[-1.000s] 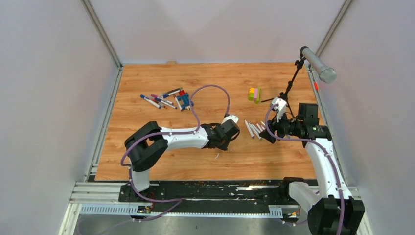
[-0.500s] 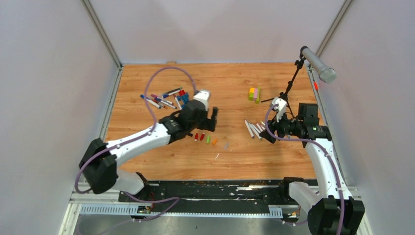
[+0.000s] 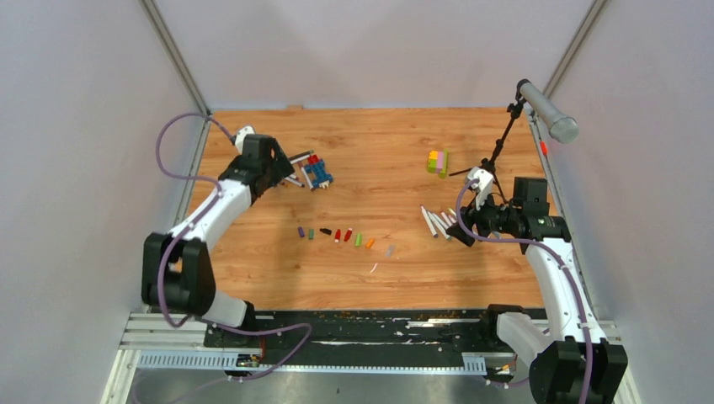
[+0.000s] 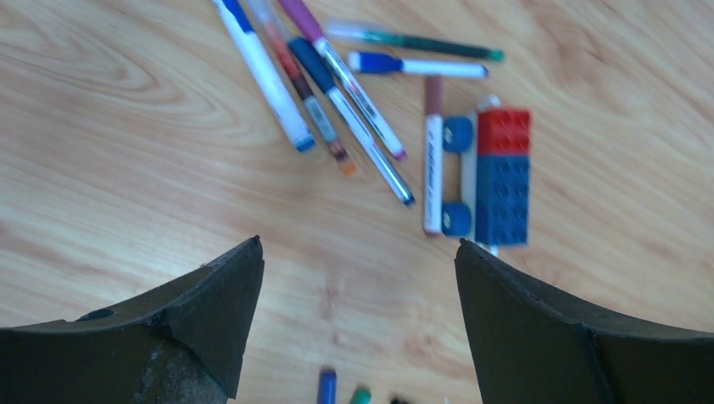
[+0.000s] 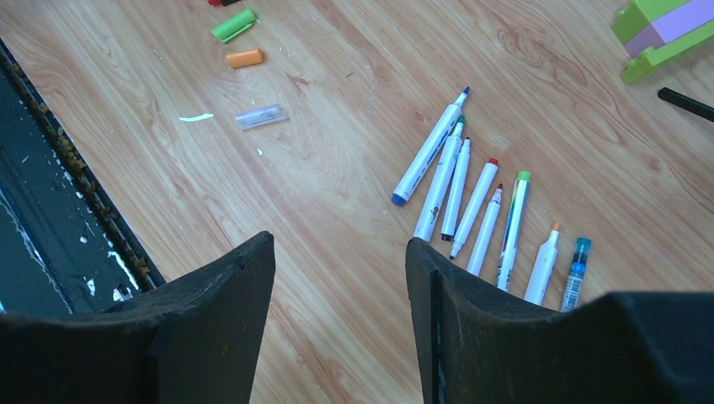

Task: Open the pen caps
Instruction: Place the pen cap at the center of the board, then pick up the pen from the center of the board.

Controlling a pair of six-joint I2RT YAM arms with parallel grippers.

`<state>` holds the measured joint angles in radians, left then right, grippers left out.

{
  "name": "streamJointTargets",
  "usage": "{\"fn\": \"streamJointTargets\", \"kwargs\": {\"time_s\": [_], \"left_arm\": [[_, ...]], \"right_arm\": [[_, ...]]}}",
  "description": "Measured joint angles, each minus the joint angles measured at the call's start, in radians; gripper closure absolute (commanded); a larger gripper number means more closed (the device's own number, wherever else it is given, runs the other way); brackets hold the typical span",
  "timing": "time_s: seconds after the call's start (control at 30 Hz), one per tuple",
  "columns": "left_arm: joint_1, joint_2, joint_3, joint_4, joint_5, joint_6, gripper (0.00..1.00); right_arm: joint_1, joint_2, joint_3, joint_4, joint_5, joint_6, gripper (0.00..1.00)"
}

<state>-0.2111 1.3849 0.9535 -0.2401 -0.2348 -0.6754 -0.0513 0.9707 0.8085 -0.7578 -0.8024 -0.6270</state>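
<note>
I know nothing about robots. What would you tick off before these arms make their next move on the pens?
1. Left gripper open and empty: ok.
2. Capped pens in its camera's view, just ahead of it: ok.
3. One pen lying free to grab: not ok. Several lie close together, and one lies right beside the toy brick.
4. Right gripper open and empty: ok.
5. Uncapped pens and loose caps lie well apart from the capped pile: ok.
6. Which pen the left gripper is aiming for: cannot tell.
</note>
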Motion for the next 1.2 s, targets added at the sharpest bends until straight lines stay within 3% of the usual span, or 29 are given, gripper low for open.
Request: {"fn": "streamJointTargets", "kwargs": {"time_s": [0.2, 0.57, 0.77, 1.2], "left_arm": [[0.059, 0.335, 0.365, -0.252, -0.087, -0.058, 0.35], [0.161, 0.616, 0.597, -0.395, -0.065, -0.058, 0.48], [0.169, 0.687, 0.668, -0.431, -0.059, -0.045, 0.52], [0.18, 0.74, 0.673, -0.463, -0.051, -0.026, 0.62]], "right_arm": [[0.0, 0.0, 0.0, 0.0, 0.0, -0.003, 0.41], [0.0, 0.0, 0.0, 0.0, 0.001, -0.003, 0.41], [0.0, 0.0, 0.0, 0.0, 0.001, -0.003, 0.41], [0.0, 0.004, 0.0, 0.0, 0.009, -0.004, 0.41]]}}
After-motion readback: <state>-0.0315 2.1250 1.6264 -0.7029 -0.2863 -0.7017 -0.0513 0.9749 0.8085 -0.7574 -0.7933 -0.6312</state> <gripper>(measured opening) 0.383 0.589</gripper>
